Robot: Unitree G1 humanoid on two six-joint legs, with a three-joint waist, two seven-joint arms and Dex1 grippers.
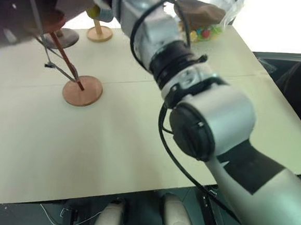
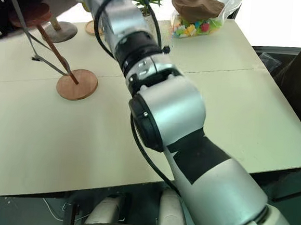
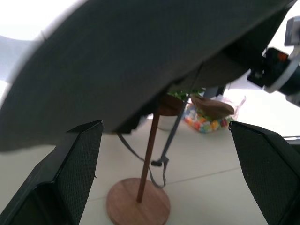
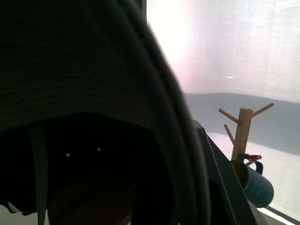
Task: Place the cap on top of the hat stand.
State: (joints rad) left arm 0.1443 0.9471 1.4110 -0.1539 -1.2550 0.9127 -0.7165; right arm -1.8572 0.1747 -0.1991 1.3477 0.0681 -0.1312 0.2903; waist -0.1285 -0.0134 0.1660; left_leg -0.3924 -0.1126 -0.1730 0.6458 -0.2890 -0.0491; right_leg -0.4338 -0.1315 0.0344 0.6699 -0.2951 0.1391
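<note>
Cap [image 3: 140,61]: clamped in right gripper, hovering over stand [image 3: 149,140]; left gripper [image 3: 164,178] spread, empty. Next: centre crown on disc, lower.

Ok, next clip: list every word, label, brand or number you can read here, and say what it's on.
None readable.
The cap, the hat stand, the mug tree and the blue mug carry no visible text.
The bag of coloured sweets shows no legible print.

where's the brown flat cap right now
In the left eye view the brown flat cap lies at the table's far edge, atop a clear bag of colourful sweets.
</note>
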